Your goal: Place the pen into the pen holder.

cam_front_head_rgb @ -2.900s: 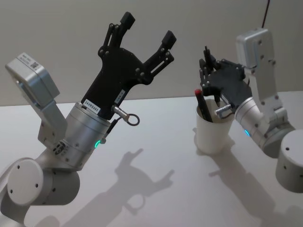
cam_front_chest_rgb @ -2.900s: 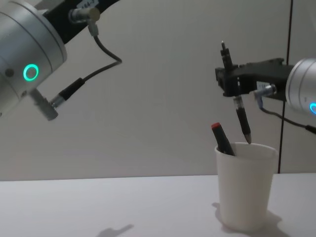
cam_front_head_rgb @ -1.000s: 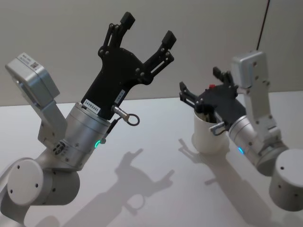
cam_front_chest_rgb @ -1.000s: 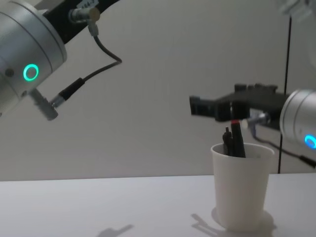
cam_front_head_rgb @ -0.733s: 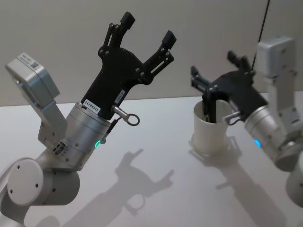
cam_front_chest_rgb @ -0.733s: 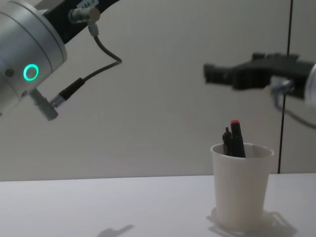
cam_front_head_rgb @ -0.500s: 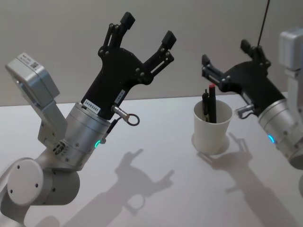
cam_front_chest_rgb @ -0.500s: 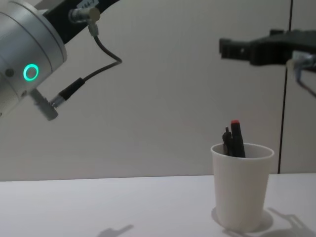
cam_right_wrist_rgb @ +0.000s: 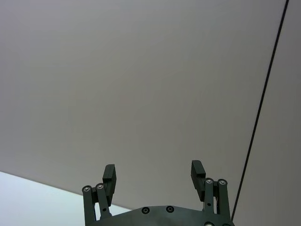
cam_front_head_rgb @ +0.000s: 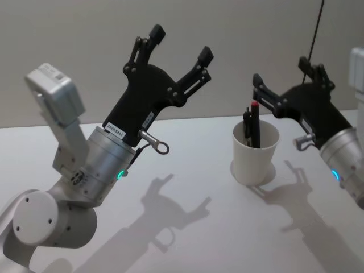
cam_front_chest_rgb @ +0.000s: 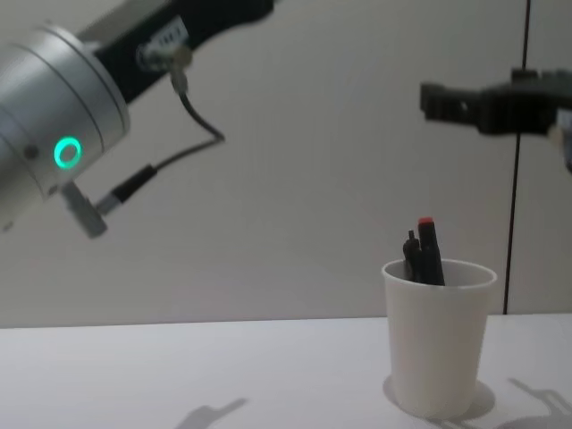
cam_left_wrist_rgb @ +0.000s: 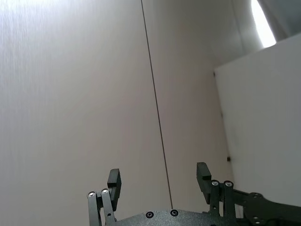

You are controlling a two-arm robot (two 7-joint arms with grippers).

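white paper pen holder (cam_front_head_rgb: 255,154) upright on table, black pen (cam_front_head_rgb: 247,129) standing inside

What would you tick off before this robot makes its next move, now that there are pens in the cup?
1. Pen in the pen holder: ok, a black pen and a red-capped pen stand inside.
2. Pen holder upright on the white table: ok.
3. Right gripper empty: ok, open, holding nothing.
4. Right gripper clear of the cup: ok, above and apart from it in the chest view.
5. Left gripper: ok, open, raised well to the cup's left.
6. Pens resting steadily: ok.
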